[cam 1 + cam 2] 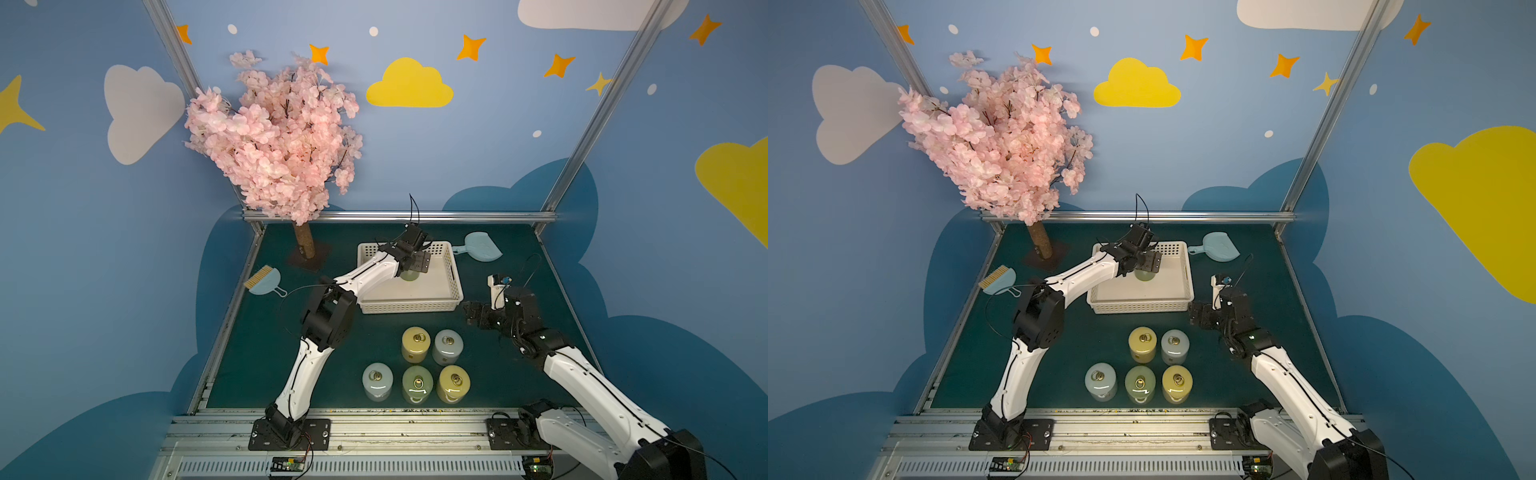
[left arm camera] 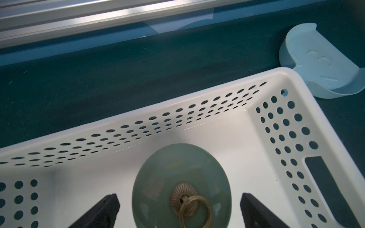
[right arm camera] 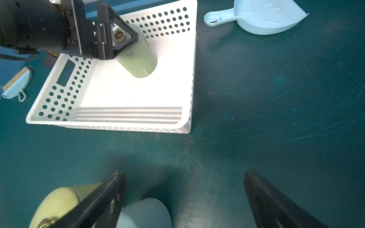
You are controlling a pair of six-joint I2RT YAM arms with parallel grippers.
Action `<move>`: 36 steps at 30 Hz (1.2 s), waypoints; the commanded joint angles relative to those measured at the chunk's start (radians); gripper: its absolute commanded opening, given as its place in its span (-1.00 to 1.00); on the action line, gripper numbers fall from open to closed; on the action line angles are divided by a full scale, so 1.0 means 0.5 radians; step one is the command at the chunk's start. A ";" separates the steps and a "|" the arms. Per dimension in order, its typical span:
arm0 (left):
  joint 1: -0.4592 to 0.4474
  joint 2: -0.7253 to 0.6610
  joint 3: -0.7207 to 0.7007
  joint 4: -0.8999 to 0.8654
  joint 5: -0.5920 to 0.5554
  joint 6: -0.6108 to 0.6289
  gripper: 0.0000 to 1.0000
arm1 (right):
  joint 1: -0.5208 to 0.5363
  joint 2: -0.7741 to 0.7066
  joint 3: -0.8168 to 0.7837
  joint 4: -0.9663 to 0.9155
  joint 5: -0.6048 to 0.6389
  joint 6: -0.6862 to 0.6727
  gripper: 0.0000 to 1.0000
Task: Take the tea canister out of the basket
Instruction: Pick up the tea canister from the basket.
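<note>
Green tea canister (image 1: 411, 276): upright on the floor of the basket (image 1: 409, 306), close to its far wall and about midway between its 2 side walls. A brass ring (image 2: 194, 211) lies on the lid.
White basket: perforated plastic, on the dark green tabletop (image 1: 374, 332) toward the far edge, roughly centred between the left and right edges, with 1 canister inside.
Left gripper (image 1: 415, 266): above the basket, its arm crossing the left wall, jaws spread wide. In the left wrist view the 2 black fingers (image 2: 104, 209) stand on either side of the lid with a gap at each, gripping nothing.
Right gripper (image 1: 471, 313): jaws apart and empty, above bare tabletop just beside the basket's front right corner.
Other canisters: 5 stand upright between the basket and the front edge. The 2 nearer the basket are a yellow canister (image 1: 415, 343) and a grey-blue canister (image 1: 446, 345). The 3 nearer the front edge are a pale blue canister (image 1: 377, 380), a second green canister (image 1: 417, 383) and a second yellow canister (image 1: 453, 382).
Dustpan (image 1: 482, 247): pale blue, near the basket's far right corner, apart from it.
Brush (image 1: 262, 281): near the left edge.
Blossom tree (image 1: 274, 137): pink, at the far left corner.
</note>
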 commanded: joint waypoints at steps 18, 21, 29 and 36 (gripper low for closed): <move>0.028 0.234 0.275 -0.175 0.064 0.049 0.64 | -0.009 -0.042 -0.022 0.044 -0.008 0.013 0.97; 0.029 0.228 0.271 -0.174 0.065 0.053 0.43 | -0.009 -0.039 -0.023 0.046 -0.010 0.013 0.96; 0.032 0.211 0.273 -0.165 0.071 0.062 0.20 | -0.010 -0.039 -0.024 0.050 -0.010 0.013 0.97; 0.025 0.105 0.276 -0.159 0.069 0.082 0.10 | -0.010 -0.031 -0.025 0.053 -0.011 0.012 0.97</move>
